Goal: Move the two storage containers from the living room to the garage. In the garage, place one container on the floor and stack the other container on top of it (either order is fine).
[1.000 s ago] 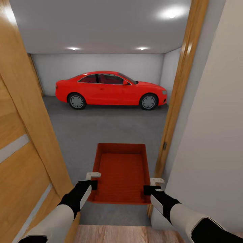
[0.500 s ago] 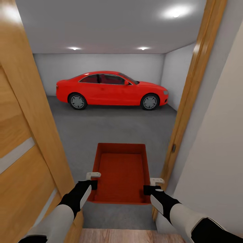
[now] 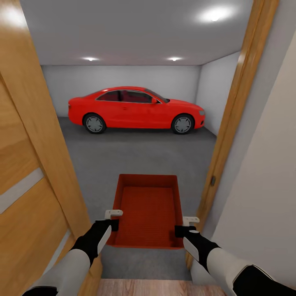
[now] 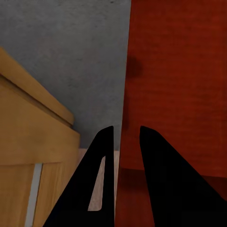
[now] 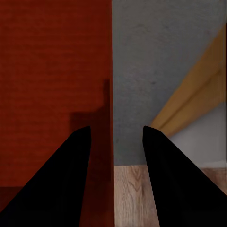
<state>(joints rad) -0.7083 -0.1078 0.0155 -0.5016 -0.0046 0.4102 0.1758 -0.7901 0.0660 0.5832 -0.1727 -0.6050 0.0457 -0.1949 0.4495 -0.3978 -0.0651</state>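
Observation:
One orange-red storage container (image 3: pixel 148 211) hangs level in front of me above the garage's grey concrete floor (image 3: pixel 135 156), just inside the doorway. My left gripper (image 3: pixel 115 224) is shut on its left wall near the close corner, and my right gripper (image 3: pixel 179 230) is shut on its right wall. Through the left wrist camera, the left gripper (image 4: pixel 125 130) straddles the thin red wall of the container (image 4: pixel 179 71), with the floor (image 4: pixel 71 47) below. From the right wrist camera, the right gripper (image 5: pixel 116 128) straddles the container's (image 5: pixel 52 61) other wall above the floor (image 5: pixel 156 61).
An open orange-wood door (image 3: pixel 28 164) stands close on my left. The door frame (image 3: pixel 234 115) and a white wall (image 3: pixel 267 185) are close on my right. A red car (image 3: pixel 135 109) is parked across the far end of the garage. Wood-plank flooring (image 3: pixel 144 287) lies underfoot.
The view has moved a little to the left, so the door and frame slid to the right. The container and both grippers keep the same place in the picture.

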